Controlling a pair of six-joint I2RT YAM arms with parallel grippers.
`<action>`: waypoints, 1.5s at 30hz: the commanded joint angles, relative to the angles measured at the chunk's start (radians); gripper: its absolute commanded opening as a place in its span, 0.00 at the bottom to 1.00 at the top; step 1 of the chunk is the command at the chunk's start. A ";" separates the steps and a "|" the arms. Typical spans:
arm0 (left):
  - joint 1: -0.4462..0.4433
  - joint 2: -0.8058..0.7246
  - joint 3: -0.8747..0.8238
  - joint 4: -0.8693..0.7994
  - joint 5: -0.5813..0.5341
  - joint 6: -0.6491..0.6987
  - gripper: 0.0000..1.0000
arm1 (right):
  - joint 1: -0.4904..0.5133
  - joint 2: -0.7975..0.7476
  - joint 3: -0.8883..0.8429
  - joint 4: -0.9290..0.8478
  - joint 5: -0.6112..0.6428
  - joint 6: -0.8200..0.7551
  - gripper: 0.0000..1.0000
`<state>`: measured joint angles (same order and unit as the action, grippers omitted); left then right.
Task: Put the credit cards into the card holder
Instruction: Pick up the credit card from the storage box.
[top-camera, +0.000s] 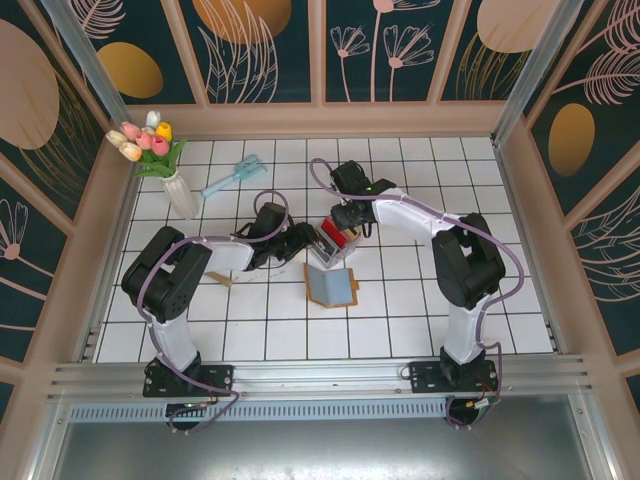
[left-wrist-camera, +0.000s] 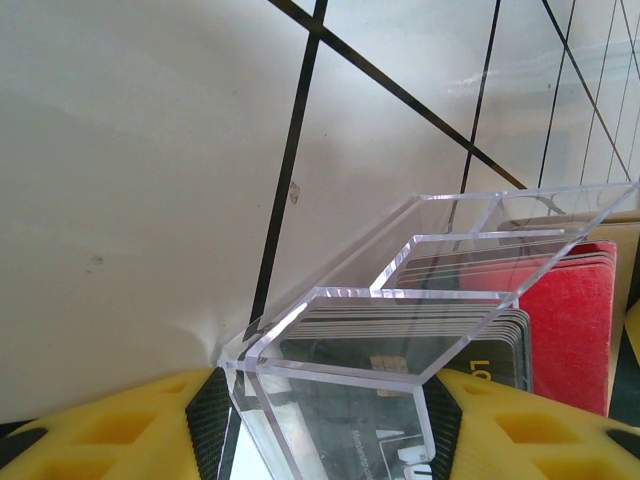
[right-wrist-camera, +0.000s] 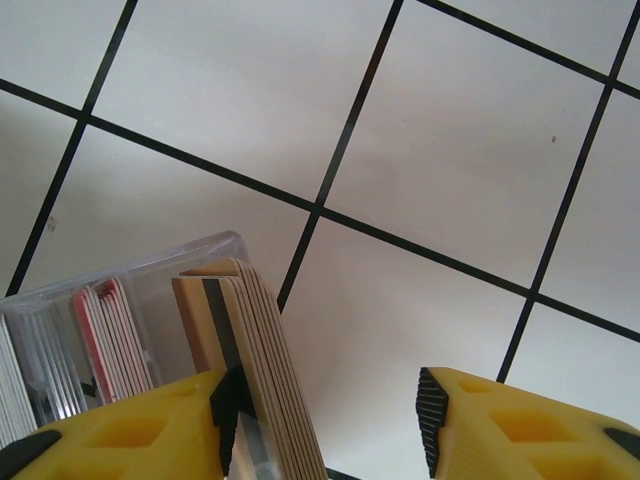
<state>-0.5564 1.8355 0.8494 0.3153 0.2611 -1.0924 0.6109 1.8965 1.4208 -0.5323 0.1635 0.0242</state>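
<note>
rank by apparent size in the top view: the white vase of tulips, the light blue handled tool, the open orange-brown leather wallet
1. white vase of tulips
2. open orange-brown leather wallet, by area
3. light blue handled tool: longer than the wallet but far thinner, so these two are close

One camera looks down from above the near edge at the whole tabletop (top-camera: 400, 320); both wrist cameras closely share the tray (left-wrist-camera: 330, 293).

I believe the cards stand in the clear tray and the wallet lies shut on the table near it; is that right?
Not quite: the card holder lies open, light blue lining up, as the top external view shows. The credit cards do stand in the clear tray near it.
</note>
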 joint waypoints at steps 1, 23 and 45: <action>-0.002 0.023 -0.015 -0.047 -0.023 0.026 0.56 | -0.006 -0.037 0.025 -0.045 0.059 0.000 0.50; -0.002 0.023 -0.012 -0.058 -0.024 0.028 0.56 | -0.005 -0.055 0.024 -0.042 0.092 -0.001 0.24; -0.002 0.020 -0.007 -0.059 -0.022 0.034 0.56 | 0.008 -0.092 0.069 -0.084 0.064 0.023 0.14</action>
<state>-0.5571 1.8355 0.8494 0.3180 0.2615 -1.0840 0.6212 1.8515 1.4609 -0.5785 0.1925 0.0353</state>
